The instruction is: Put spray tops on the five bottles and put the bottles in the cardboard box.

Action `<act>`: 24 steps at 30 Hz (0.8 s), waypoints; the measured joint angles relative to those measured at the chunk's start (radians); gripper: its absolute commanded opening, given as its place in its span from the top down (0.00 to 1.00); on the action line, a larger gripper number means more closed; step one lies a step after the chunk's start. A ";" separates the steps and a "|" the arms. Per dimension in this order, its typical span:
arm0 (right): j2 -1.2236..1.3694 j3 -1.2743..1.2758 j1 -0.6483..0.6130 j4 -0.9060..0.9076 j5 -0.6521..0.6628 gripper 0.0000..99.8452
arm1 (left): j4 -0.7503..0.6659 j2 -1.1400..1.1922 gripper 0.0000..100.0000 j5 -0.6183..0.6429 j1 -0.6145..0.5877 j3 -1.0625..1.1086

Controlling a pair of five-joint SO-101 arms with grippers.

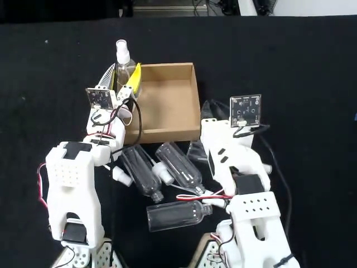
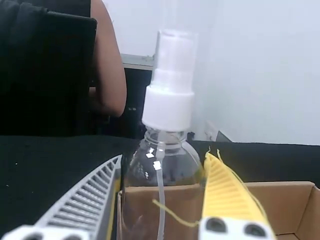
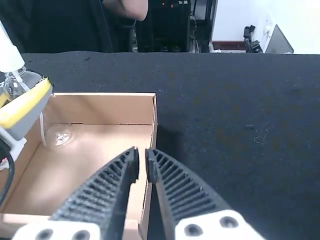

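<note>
A clear bottle [image 1: 124, 66] with a white spray top [image 2: 169, 100] stands upright over the rear left corner of the cardboard box [image 1: 167, 106]. My left gripper [image 1: 125, 71] is shut on this bottle [image 2: 165, 165], with the grey finger [image 2: 85, 200] on one side and the yellow finger [image 2: 225, 195] on the other. My right gripper [image 3: 141, 160] is shut and holds nothing; it hangs at the box's right wall [image 3: 152, 130]. In the high view the right gripper [image 1: 206, 107] sits just right of the box. Three uncapped bottles [image 1: 178, 215] lie on the table in front of the box.
Two of the lying bottles [image 1: 142, 170] [image 1: 179, 164] rest between the two arm bases, with loose white spray tops [image 1: 121, 176] [image 1: 162, 170] beside them. The box floor [image 3: 75, 165] is bare. Black tabletop [image 1: 290, 67] stretches open to the right and rear.
</note>
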 measured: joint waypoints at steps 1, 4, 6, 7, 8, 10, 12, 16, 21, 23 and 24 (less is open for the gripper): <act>0.000 0.000 0.000 0.000 0.000 0.99 | 0.000 0.000 0.89 0.000 0.000 0.000; 0.000 0.000 0.000 0.000 0.000 0.99 | 0.000 0.000 0.89 0.000 0.000 0.000; 0.000 0.000 0.000 0.000 0.000 0.99 | 0.000 0.000 0.89 0.000 0.000 0.000; 0.000 0.000 0.000 0.000 0.000 0.99 | 0.000 0.000 0.89 0.000 0.000 0.000; 0.000 0.000 0.000 0.000 0.000 0.99 | 0.000 0.000 0.89 0.000 0.000 0.000; 0.000 0.000 0.000 0.000 0.000 0.99 | 0.000 0.000 0.89 0.000 0.000 0.000; 0.000 0.000 0.000 0.000 0.000 0.99 | -0.003 0.000 0.89 0.000 0.000 0.000; 0.000 0.000 0.000 0.000 0.000 0.99 | -0.006 0.002 0.89 0.000 0.000 0.000; 0.000 0.000 0.000 0.000 0.000 0.99 | -0.006 0.002 0.76 0.000 0.000 0.000; 0.000 0.000 0.000 0.000 0.000 0.99 | -0.006 0.002 0.72 0.000 0.000 0.000; 0.000 0.000 0.000 0.000 0.000 0.99 | -0.006 0.002 0.73 0.000 0.000 0.000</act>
